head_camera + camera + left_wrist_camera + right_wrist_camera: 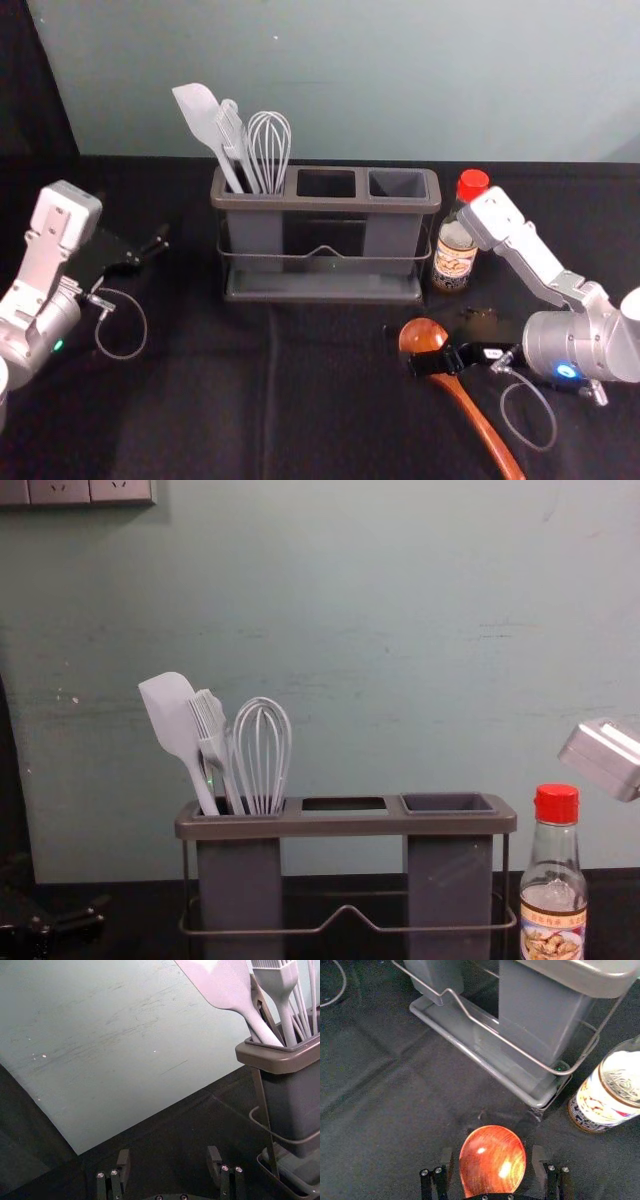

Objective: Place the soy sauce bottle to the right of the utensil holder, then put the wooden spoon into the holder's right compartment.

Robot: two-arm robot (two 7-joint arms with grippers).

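In the head view, my right gripper [428, 352] is low over the wooden spoon [474, 415], at its bowl end. The right wrist view shows the gripper [492, 1161] open, its fingers on either side of the spoon's reddish bowl [492, 1147]. The soy sauce bottle [455, 255], red-capped, stands upright just right of the utensil holder [320, 297]; the chest view also shows the bottle [553, 900] beside the holder [345, 825]. The holder's right compartment [397, 184] is empty. My left gripper [148, 252] stays parked left of the holder, open in its wrist view [167, 1162].
A white spatula [205, 120], a brush and a whisk [269, 150] stand in the holder's left compartment. A pale wall [380, 80] rises behind the black-covered table [200, 400]. The right forearm passes close to the bottle in the head view.
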